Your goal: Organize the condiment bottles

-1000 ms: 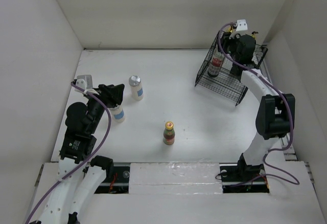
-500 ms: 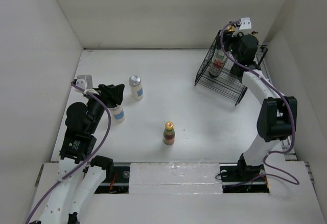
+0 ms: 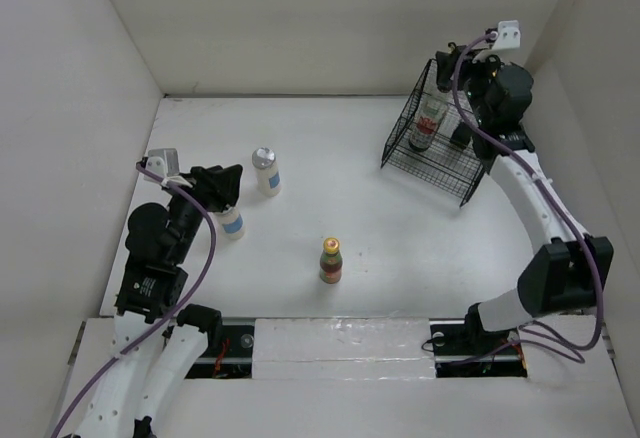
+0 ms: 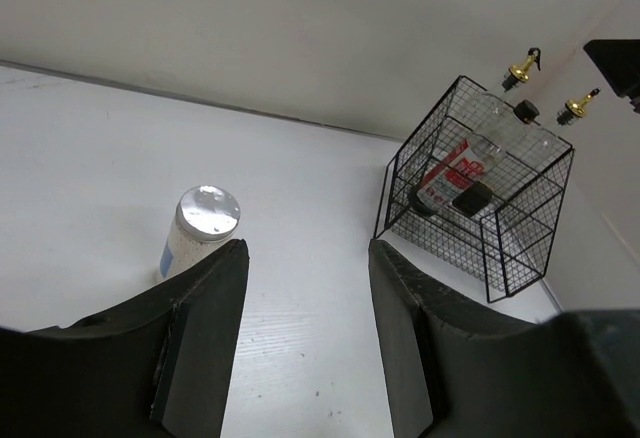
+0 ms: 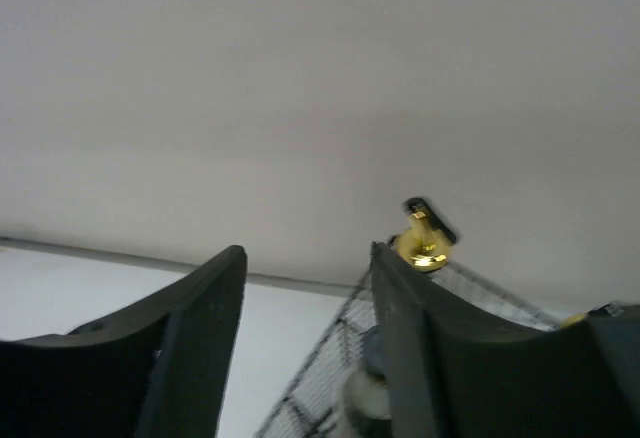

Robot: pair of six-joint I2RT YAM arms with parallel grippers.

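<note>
The black wire basket (image 3: pixel 432 154) stands at the back right and holds a dark red-labelled bottle (image 3: pixel 427 123). In the left wrist view the basket (image 4: pixel 505 248) shows that bottle (image 4: pixel 455 170) and two gold pourers (image 4: pixel 522 66) above its rim. My right gripper (image 3: pixel 452 70) is open and empty above the basket; one gold pourer (image 5: pixel 425 240) shows by its right finger (image 5: pixel 420 338). Two white silver-lidded bottles (image 3: pixel 266 171) (image 3: pixel 232 222) and a gold-capped bottle (image 3: pixel 331 260) stand on the table. My left gripper (image 3: pixel 222 180) is open and empty, one white bottle (image 4: pixel 200 228) just beyond its left finger.
White walls close the table at the back and both sides; the basket is near the right wall. The right arm's links arch along the right side (image 3: pixel 535 208). The arm bases and a rail lie along the near edge (image 3: pixel 340 343).
My right gripper has lifted up and back to the right, away from the basket's bottles, open. The left arm and the bottles on the table have not moved.
</note>
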